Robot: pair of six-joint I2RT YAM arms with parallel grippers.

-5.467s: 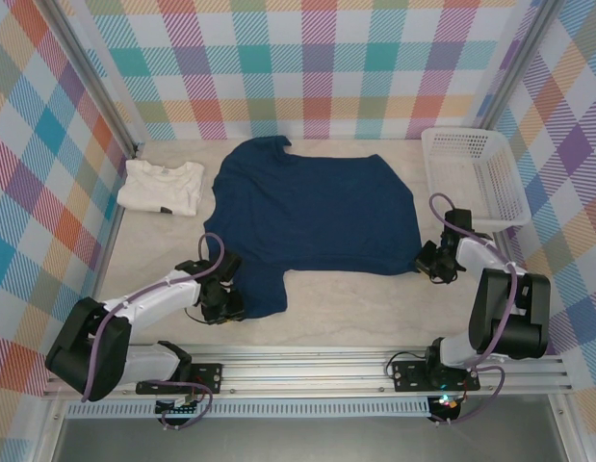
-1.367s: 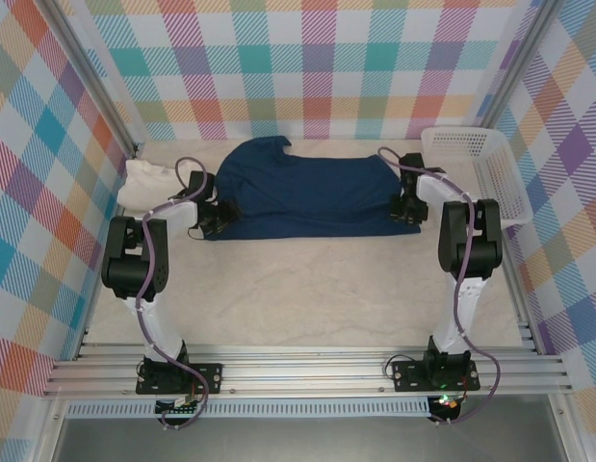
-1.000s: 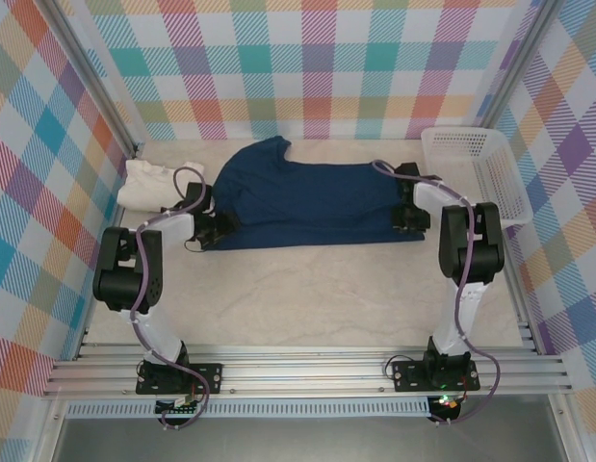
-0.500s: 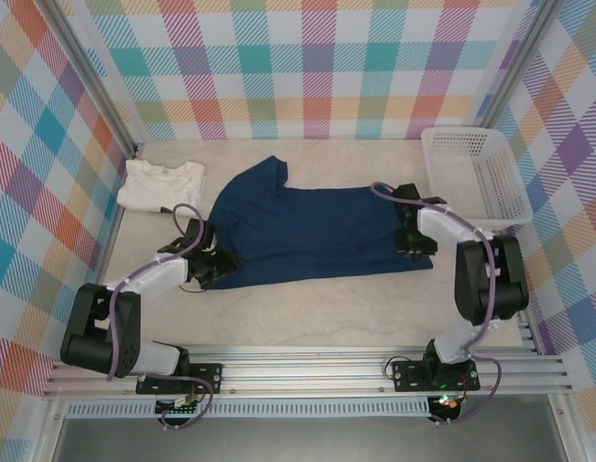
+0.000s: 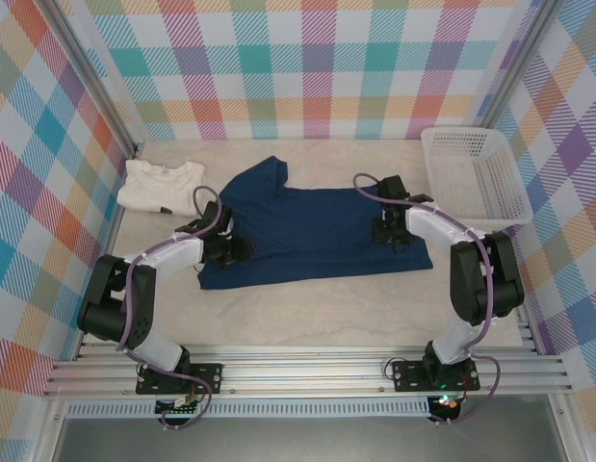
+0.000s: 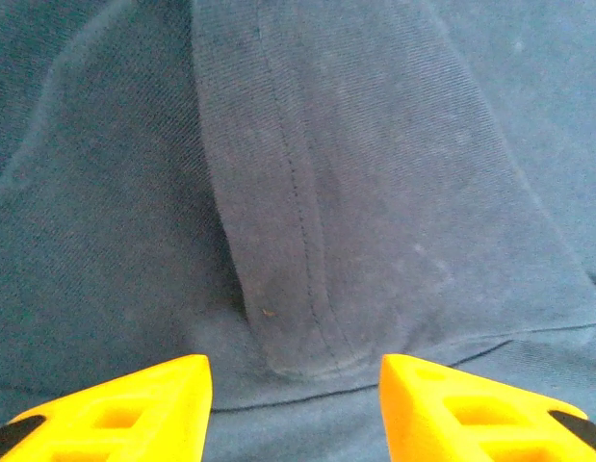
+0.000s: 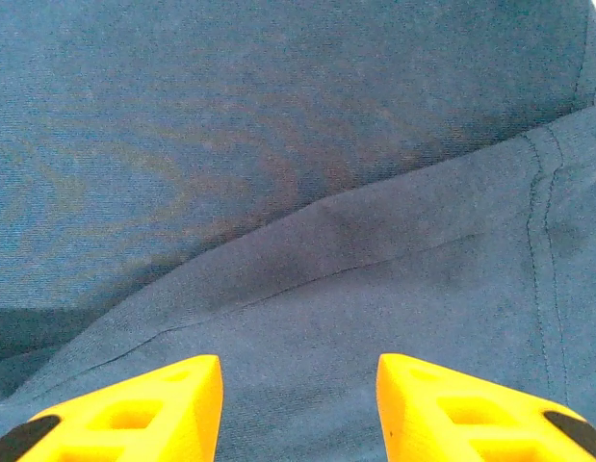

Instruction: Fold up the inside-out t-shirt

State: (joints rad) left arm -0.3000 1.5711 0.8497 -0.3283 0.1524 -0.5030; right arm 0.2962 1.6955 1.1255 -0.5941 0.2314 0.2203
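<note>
The inside-out t-shirt (image 5: 312,231) is dark navy and lies folded in a wide band across the middle of the table, its neck end pointing to the back left. My left gripper (image 5: 230,248) rests over the shirt's left part, jaws open; the left wrist view shows its yellow fingertips (image 6: 143,404) apart above a stitched fold of cloth (image 6: 298,241). My right gripper (image 5: 389,229) sits over the shirt's right part, also open, with flat navy cloth (image 7: 307,289) and a hem seam between its fingertips (image 7: 452,404).
A cream-white folded shirt (image 5: 163,185) lies at the back left. A white plastic basket (image 5: 476,178) stands at the back right. Bare table (image 5: 317,318) stretches between the shirt and the arm bases. Plaid walls enclose the table.
The shirt, folded in half, has been drawn back toward the near side. Both grippers have let go and shifted inward over the cloth, away from its outer edges.
</note>
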